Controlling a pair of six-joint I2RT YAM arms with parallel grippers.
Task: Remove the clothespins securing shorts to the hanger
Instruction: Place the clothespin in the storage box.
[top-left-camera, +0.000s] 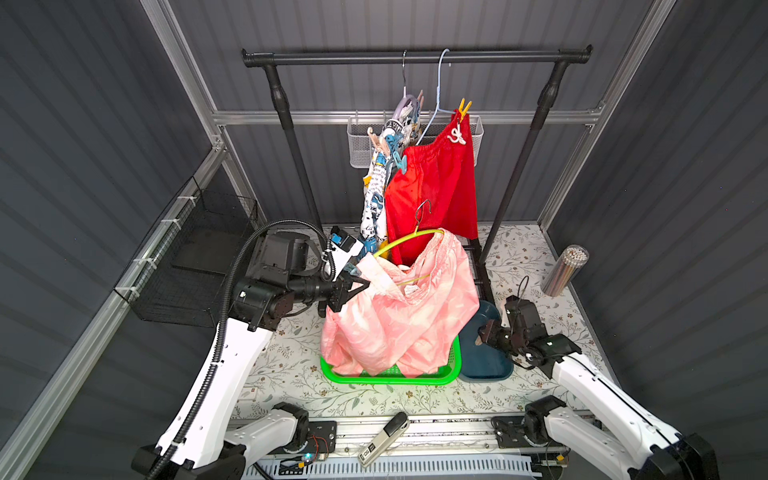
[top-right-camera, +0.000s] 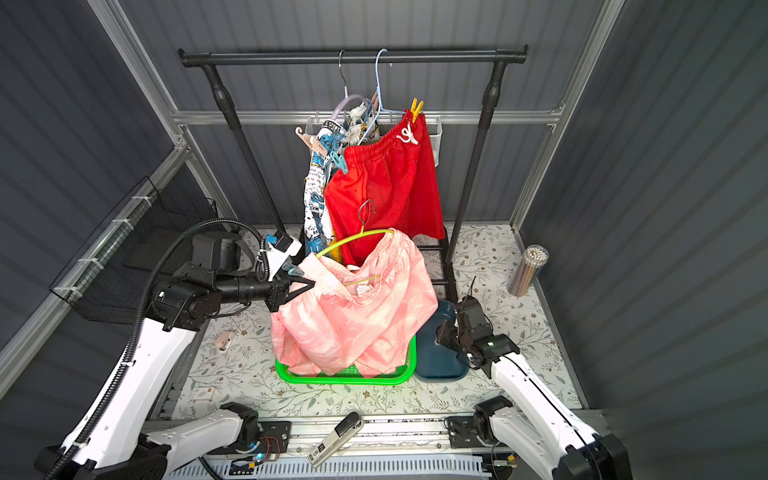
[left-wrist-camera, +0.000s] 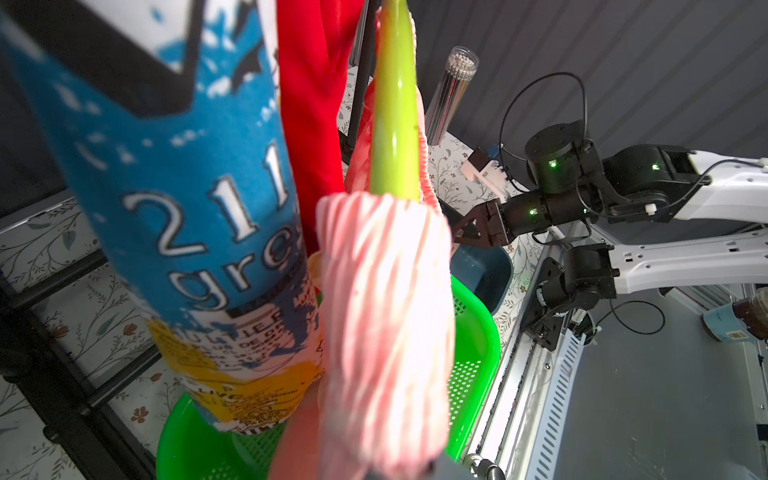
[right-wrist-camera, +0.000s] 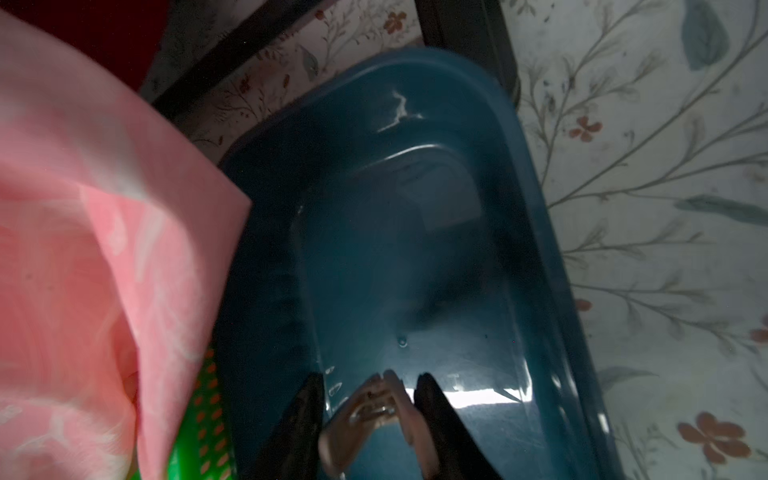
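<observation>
Centre left, the left gripper (top-left-camera: 361, 286) is pinching soft pink shorts (top-left-camera: 399, 316). Upper centre, a yellow clothespin (top-left-camera: 464, 107) is biting red shorts (top-left-camera: 436, 187): likely light, springy, best squeezed at its tails. Lower right, the right gripper (right-wrist-camera: 370, 378) is hovering, jaws apart around a beige clothespin (right-wrist-camera: 370, 415).

I'm looking into a robot test cell staged as a laundry corner: grey ribbed wall panels (top-left-camera: 83, 124) in aluminium framing (top-left-camera: 324, 117), floral tabletop (top-left-camera: 291, 374), shorts (top-left-camera: 436, 187) on a clothes rail (top-left-camera: 353, 58) top centre, arm bases (top-left-camera: 291, 419) on a bolted track (top-left-camera: 436, 430).

Shorts (top-left-camera: 399, 307) three, hangers (top-left-camera: 409, 239) three, clothespins (top-left-camera: 464, 106) seven visible.
</observation>
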